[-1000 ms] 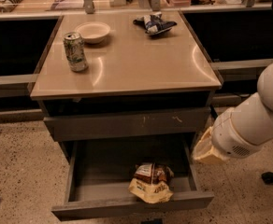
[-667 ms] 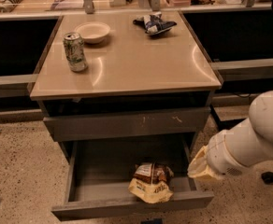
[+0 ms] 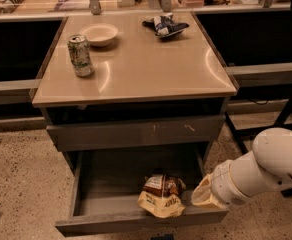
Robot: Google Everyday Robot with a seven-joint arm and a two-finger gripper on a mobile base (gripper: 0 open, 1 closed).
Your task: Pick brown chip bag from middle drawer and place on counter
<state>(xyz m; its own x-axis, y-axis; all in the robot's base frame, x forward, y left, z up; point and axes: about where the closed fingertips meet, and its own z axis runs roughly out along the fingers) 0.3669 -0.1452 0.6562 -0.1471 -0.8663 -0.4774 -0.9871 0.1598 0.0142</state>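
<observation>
The hand, half hidden by its arm, hangs just right of the brown chip bag in the middle drawer; whether its grip is open or closed cannot be told, but it holds nothing.

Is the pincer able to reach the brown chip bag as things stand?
Probably yes: the middle drawer stands open, nothing lies over the brown chip bag, and the pincer is close beside it, at the drawer's side wall.

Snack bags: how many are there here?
2. The brown chip bag lies in the open middle drawer, near its front; a blue-and-white snack bag sits at the counter's back right. The robot's tool is by the drawer's right front corner. The shut drawer could hide more.
</observation>
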